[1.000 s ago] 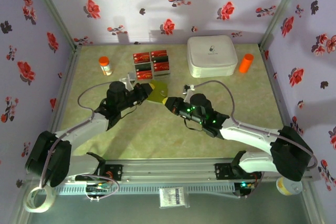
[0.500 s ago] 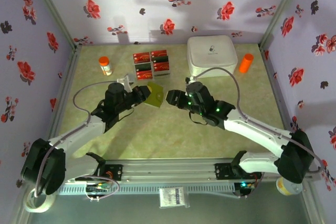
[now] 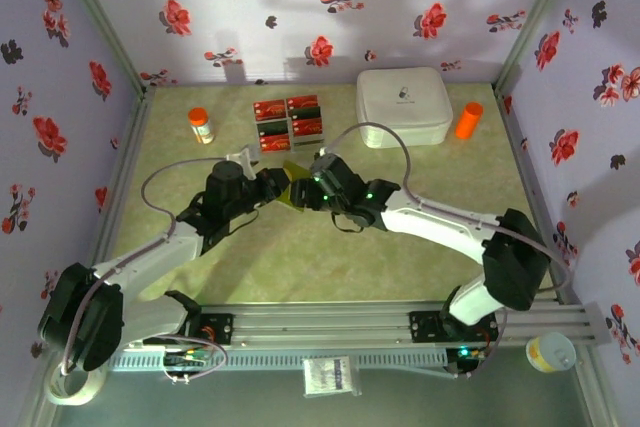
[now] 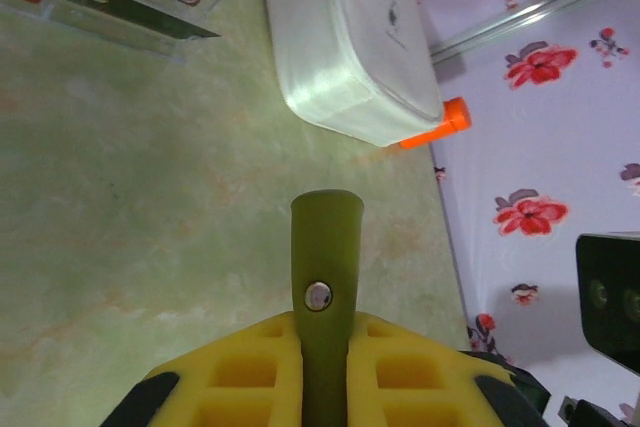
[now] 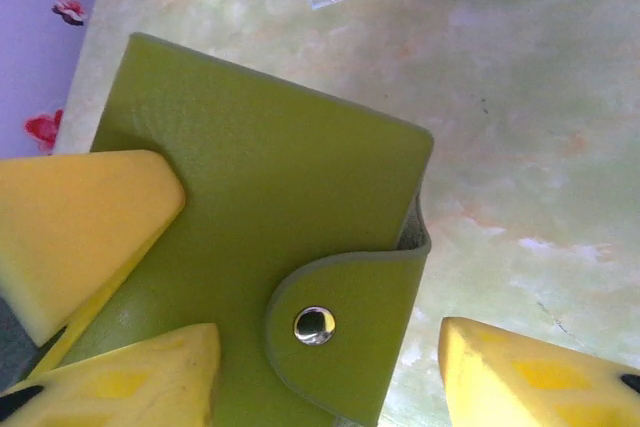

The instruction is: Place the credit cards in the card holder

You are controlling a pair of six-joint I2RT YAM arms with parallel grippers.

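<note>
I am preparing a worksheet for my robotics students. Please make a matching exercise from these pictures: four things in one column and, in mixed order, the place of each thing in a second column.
Things
1. card holder
2. credit cards
3. white box
4. orange-capped bottle

Places
a. standing upright at the far left of the table
b. clamped in the left gripper
c. at the far right, beside the orange cylinder
d. laid side by side at the far middle

Pairs: 1-b; 2-d; 3-c; 4-a
</note>
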